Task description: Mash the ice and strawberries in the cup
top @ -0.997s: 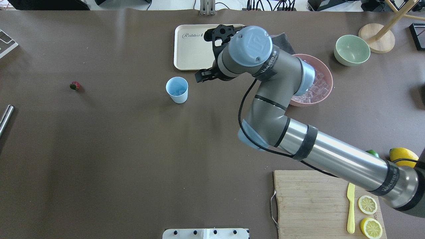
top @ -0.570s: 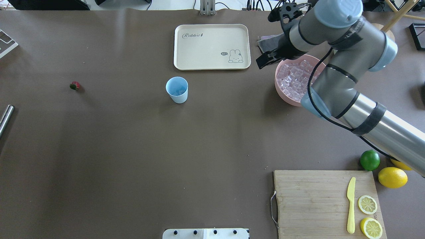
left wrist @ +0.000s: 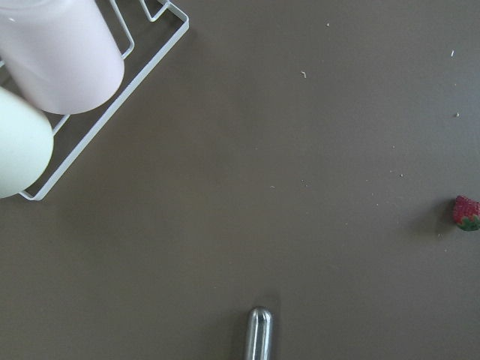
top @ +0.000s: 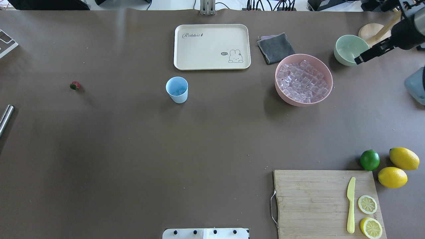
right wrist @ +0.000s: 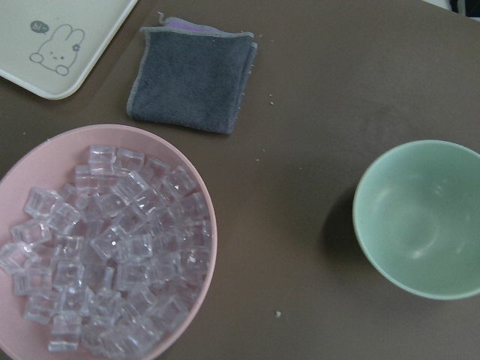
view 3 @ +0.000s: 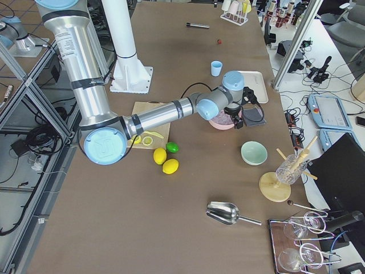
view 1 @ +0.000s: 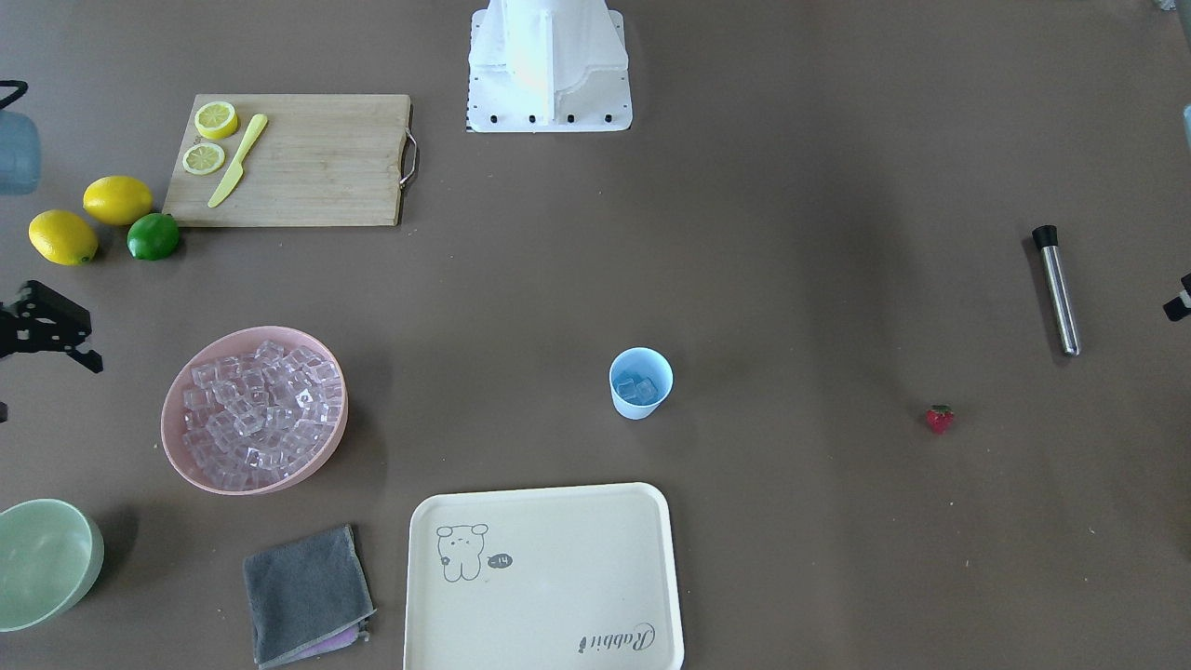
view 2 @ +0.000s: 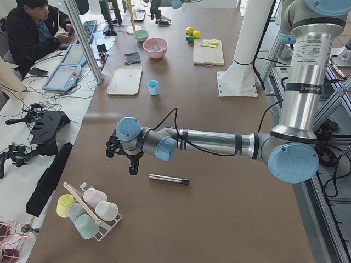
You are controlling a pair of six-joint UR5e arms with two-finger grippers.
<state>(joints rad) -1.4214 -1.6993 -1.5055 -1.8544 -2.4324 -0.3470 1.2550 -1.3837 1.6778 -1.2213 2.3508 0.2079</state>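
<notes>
The light blue cup [top: 176,89] stands upright mid-table with a few ice cubes [view 1: 638,388] in it. More ice [top: 302,81] fills the pink bowl [top: 327,94]. The strawberry [top: 74,85] lies alone far to the left; the left wrist view shows it at its right edge [left wrist: 466,213]. My right gripper [top: 359,59] hangs high at the far right over the pale green bowl [top: 345,54], jaws apart and empty. My left gripper [view 2: 130,164] hovers beside a metal rod [view 2: 169,178]; it is open.
A cream tray [top: 212,64] and a grey cloth [top: 275,48] lie behind the cup. A cutting board [top: 312,199] with a knife and lemon slices, a lime [top: 370,159] and two lemons sit front right. A cup rack [view 2: 88,211] stands near the left gripper.
My right arm swung from beside the cup to the right, past the pink bowl, out to the table's far right edge. The cup and the strawberry have not moved.
</notes>
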